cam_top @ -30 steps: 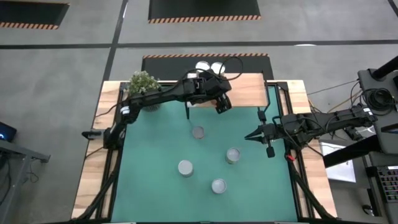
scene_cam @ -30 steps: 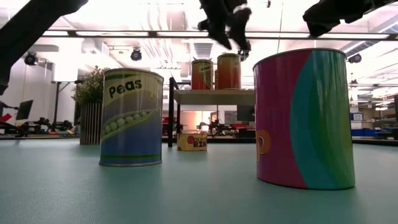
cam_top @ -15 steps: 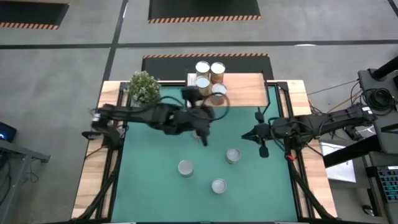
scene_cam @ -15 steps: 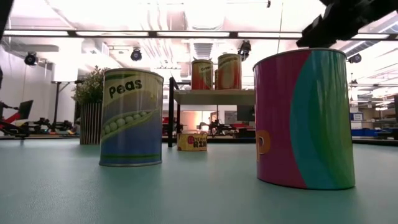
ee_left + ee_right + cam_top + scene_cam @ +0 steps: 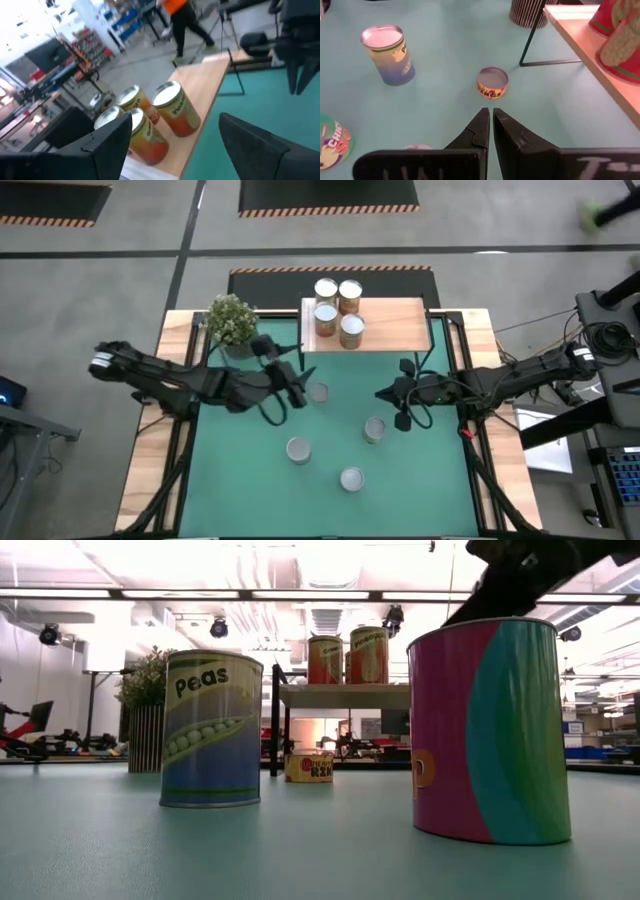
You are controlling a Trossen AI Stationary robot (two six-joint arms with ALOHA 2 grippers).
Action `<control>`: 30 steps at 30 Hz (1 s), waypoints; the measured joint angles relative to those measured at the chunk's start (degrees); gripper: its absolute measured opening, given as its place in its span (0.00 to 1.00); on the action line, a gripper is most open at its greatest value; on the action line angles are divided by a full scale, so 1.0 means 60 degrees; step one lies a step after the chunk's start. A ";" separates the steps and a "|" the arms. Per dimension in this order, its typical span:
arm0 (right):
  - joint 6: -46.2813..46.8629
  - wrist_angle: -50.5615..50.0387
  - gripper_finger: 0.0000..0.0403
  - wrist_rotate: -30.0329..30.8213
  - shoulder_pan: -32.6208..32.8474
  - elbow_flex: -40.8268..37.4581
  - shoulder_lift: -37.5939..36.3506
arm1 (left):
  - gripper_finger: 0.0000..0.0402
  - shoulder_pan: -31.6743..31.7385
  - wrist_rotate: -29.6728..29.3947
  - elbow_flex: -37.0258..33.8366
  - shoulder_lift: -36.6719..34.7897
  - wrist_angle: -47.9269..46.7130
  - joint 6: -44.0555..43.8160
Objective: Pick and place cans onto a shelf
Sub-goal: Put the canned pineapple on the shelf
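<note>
Four cans (image 5: 338, 308) stand upright on the wooden shelf (image 5: 390, 326) at the mat's far edge; they also show in the left wrist view (image 5: 175, 107). Several more cans stand on the green mat: a low flat one (image 5: 318, 392), also in the right wrist view (image 5: 492, 82), a peas can (image 5: 212, 728) and a pink-and-green can (image 5: 490, 730). My left gripper (image 5: 297, 388) is open and empty just left of the flat can, above the mat. My right gripper (image 5: 381, 394) is shut and empty, right of the flat can, its fingers (image 5: 490, 111) pointing at it.
A potted plant (image 5: 231, 320) stands at the mat's far left corner, next to the shelf. The shelf's thin black legs (image 5: 532, 42) stand on the mat. A person in orange (image 5: 182, 15) walks in the room beyond the table.
My left gripper has drawn back from the shelf, toward the table's near edge and then to the left, and now hangs over the mat beside the flat can. All four cans on the shelf now show uncovered. My right gripper has gone a little toward the table's left.
</note>
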 joint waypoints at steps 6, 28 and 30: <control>-0.0447 -0.0030 0.03 -0.0007 -0.0404 0.0785 0.0499 | 0.69 0.0027 0.0024 -0.2309 -0.1523 0.2457 0.0652; -0.2801 -0.0849 0.03 -0.1453 -0.3475 0.3543 0.3252 | 0.69 0.0047 -0.1300 -0.4931 -0.4705 0.5262 0.1858; -0.2959 -0.1195 0.03 -0.1460 -0.3625 0.3797 0.3485 | 0.69 0.0047 -0.1300 -0.4931 -0.4679 0.5262 0.1848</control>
